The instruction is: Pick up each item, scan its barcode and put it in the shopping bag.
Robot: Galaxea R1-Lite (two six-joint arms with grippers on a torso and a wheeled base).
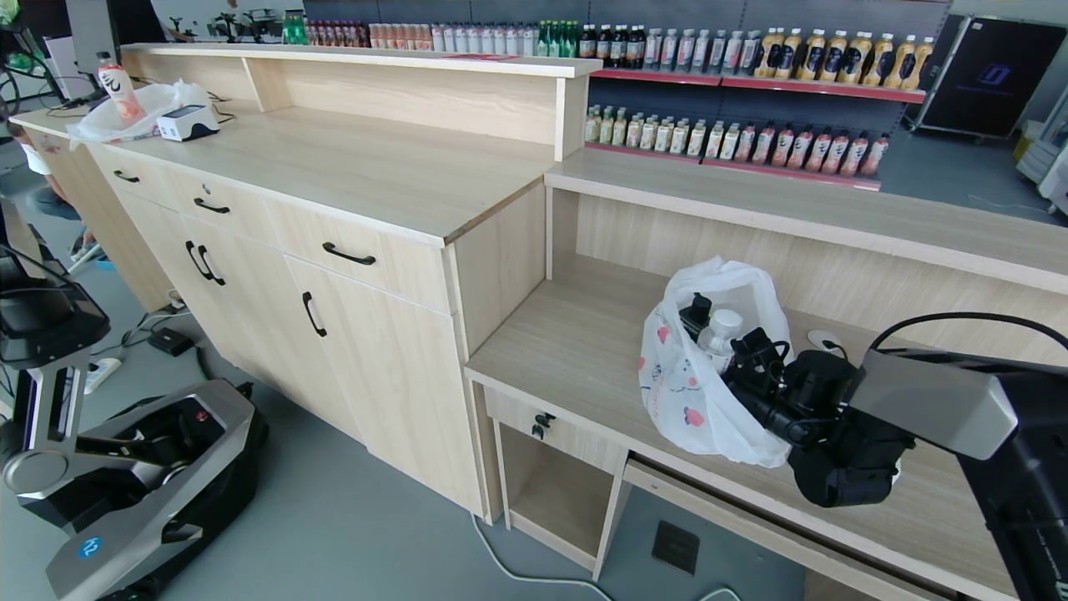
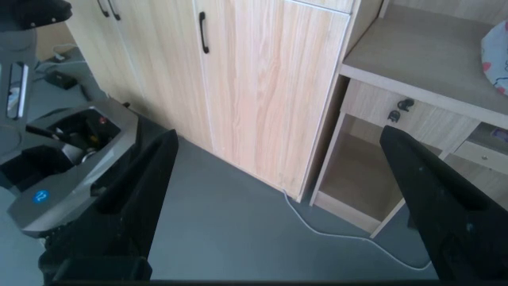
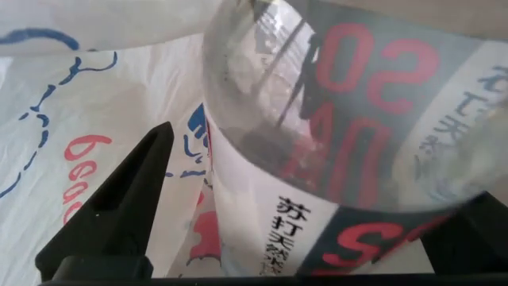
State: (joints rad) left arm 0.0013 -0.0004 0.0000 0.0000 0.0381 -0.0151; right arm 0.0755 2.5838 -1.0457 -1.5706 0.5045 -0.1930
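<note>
Evidently, the right gripper was held spread around a clear labelled plastic bottle inside the white printed shopping bag, 1 finger off it; the left gripper was held apart above the grey floor.

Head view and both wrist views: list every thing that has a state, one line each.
bag, open, standing on the desk.
bottle, capped, upright inside the bag.
left claw, open, empty.
right claw, in the bag's mouth at the bottle; open, not gripping.
drawers, shut.
cabinet doors, shut.
</note>
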